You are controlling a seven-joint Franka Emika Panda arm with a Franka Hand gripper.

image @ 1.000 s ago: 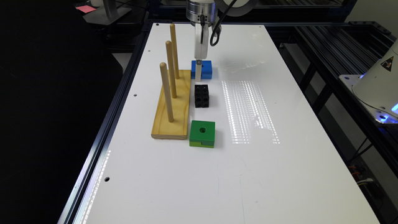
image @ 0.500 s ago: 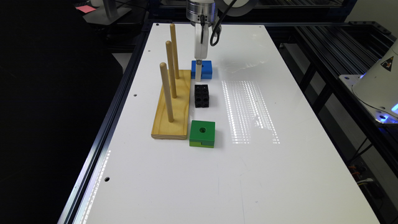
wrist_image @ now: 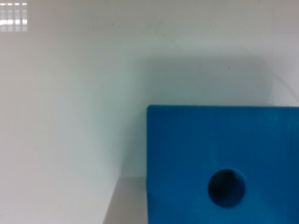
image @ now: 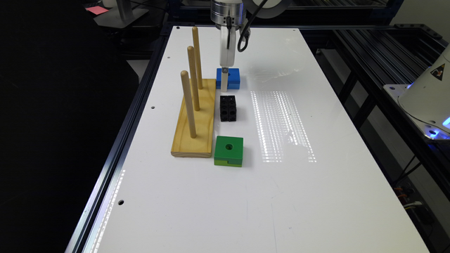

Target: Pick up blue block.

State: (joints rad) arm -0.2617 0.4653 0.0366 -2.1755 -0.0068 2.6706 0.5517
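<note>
blue block (image: 232, 78) on white table (image: 246, 182), pincer (image: 224, 81) lowered at it

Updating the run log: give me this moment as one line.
phase: down at blue block | gripper: at block, finger state unclear | block: on table, not lifted | black cube, green block: untouched

A ribbed silver metal wrist collar (image: 227, 12) is seen above a slim white gripper (image: 225, 79); a black cable (image: 243, 37) is looped beside it.

The blue block (image: 232, 78) lies flat, round hole up.
</note>
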